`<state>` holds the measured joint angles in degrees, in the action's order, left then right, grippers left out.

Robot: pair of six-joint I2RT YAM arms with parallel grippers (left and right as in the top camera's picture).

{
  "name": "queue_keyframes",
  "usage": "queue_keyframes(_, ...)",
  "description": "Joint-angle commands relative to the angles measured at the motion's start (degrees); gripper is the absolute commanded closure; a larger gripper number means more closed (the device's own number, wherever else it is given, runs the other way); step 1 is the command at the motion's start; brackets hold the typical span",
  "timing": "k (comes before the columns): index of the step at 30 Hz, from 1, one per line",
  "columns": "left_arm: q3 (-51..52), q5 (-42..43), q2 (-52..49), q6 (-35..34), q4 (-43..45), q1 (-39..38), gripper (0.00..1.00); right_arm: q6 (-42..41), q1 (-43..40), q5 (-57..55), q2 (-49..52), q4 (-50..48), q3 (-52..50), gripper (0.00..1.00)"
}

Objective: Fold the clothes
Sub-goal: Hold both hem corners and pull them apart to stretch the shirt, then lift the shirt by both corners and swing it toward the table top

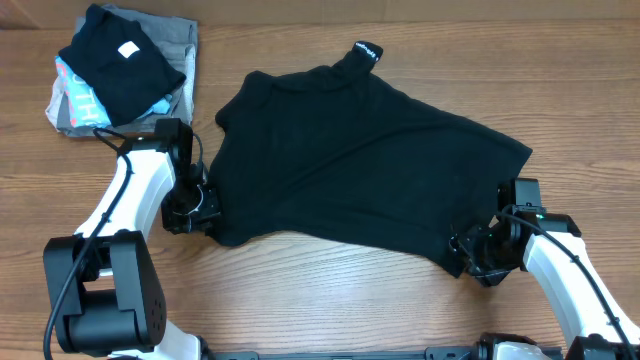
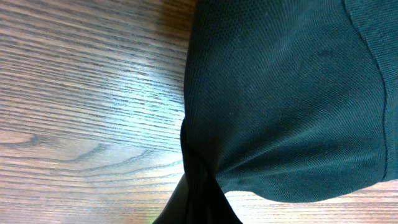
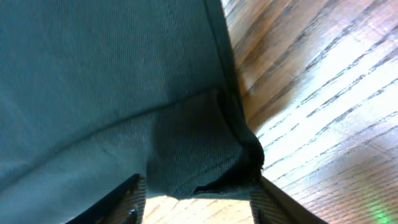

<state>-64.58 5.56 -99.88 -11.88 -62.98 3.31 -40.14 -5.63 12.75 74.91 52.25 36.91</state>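
The clothes, a black collared shirt (image 1: 360, 160), lies spread across the wooden table, collar toward the far edge. My left gripper (image 1: 205, 215) is shut on its near-left corner. In the left wrist view the fabric (image 2: 280, 93) bunches into a tight pinch between that gripper's (image 2: 199, 208) jaws. My right gripper (image 1: 465, 250) is at the near-right corner. In the right wrist view that corner of the shirt (image 3: 112, 81) hangs between the two fingers (image 3: 124, 199), which stand apart on either side, so the right gripper (image 3: 199, 199) is open around the cloth.
A pile of folded garments sits at the back left: a black piece with a white square label (image 1: 115, 60) on grey (image 1: 175, 40) and light-blue (image 1: 75, 90) ones. Bare wooden table (image 1: 330, 300) lies in front of the shirt.
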Motion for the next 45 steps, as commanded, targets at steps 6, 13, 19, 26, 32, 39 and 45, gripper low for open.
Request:
queue_keyframes(6, -0.94, 0.46, 0.90, 0.31, -0.02, -0.11, 0.96, -0.59, -0.17, -1.36, 0.17, -0.61, -0.50, 0.48)
queue_keyframes(13, -0.94, 0.46, 0.90, 0.28, -0.02, -0.11, 0.96, -1.40, -0.17, -0.70, 0.17, -4.46, -3.85, 0.58)
queue_keyframes(19, -0.94, 0.46, 0.90, 0.26, 0.04, -0.11, 0.96, -1.99, -0.17, -1.73, 0.15, -4.63, -3.67, 0.80)
queue_keyframes(26, -1.40, 2.27, 0.94, 0.24, -0.98, -0.11, 0.96, -2.01, -0.17, -2.86, -0.07, 0.48, 2.40, 0.96)
queue_keyframes(32, -4.85, 3.06, 2.69, 0.28, -7.10, -0.11, 0.96, -1.86, -0.15, -6.10, -1.38, 11.06, 12.26, 0.96)
queue_keyframes(39, -6.95, 3.48, 12.94, 0.24, -12.11, -0.11, 0.96, -1.44, -0.15, -7.74, -4.61, 19.52, 22.45, 0.96)
queue_keyframes(45, -10.23, 3.65, 27.45, 0.04, -17.88, -0.13, 0.96, 1.20, -0.13, -7.67, -8.48, 30.51, 36.81, 0.96)
